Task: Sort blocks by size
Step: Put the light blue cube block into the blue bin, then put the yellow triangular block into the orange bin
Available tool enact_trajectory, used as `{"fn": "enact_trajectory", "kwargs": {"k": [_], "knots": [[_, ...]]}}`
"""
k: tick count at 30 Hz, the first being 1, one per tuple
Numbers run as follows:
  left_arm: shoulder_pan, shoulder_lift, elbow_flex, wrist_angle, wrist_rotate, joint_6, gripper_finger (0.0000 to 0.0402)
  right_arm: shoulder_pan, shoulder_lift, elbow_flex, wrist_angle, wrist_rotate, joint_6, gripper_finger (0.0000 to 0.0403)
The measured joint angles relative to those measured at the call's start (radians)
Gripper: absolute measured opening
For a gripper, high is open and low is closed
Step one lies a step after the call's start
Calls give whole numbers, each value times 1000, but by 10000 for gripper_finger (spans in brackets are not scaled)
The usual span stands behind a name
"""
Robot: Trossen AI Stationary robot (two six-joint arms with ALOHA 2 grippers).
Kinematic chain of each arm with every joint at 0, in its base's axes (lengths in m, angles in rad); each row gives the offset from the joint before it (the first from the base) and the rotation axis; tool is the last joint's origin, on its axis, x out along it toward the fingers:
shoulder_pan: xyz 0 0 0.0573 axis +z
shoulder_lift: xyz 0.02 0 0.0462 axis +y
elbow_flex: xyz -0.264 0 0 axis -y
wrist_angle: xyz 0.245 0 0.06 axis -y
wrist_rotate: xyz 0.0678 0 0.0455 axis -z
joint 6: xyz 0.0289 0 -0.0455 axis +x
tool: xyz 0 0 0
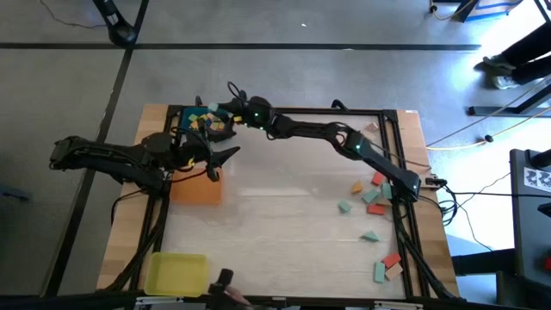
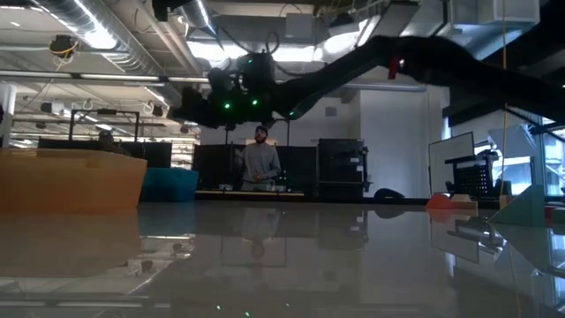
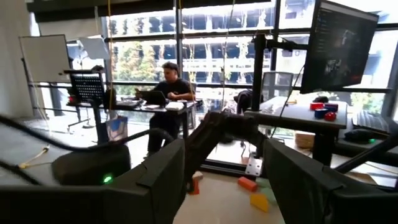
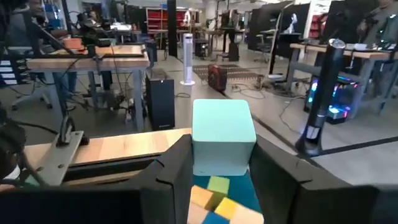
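Holding a teal-green cube (image 4: 222,146) pinched in our right gripper (image 4: 222,163) over the blue tray (image 1: 182,117), left gripper (image 1: 222,158) fingers spread idle, we had many blocks (image 1: 372,196) unsorted.

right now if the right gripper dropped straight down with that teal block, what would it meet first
Probably the blocks piled in the blue tray. The right gripper holds the teal block directly above yellow and green pieces there. How far above them it hangs is unclear.
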Motion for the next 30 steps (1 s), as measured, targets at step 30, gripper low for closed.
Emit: {"fn": "enact_trajectory", "kwargs": {"k": [30], "knots": [[0, 0, 0, -4, 0, 3, 205, -24, 107, 137, 3, 25, 56, 260]]}}
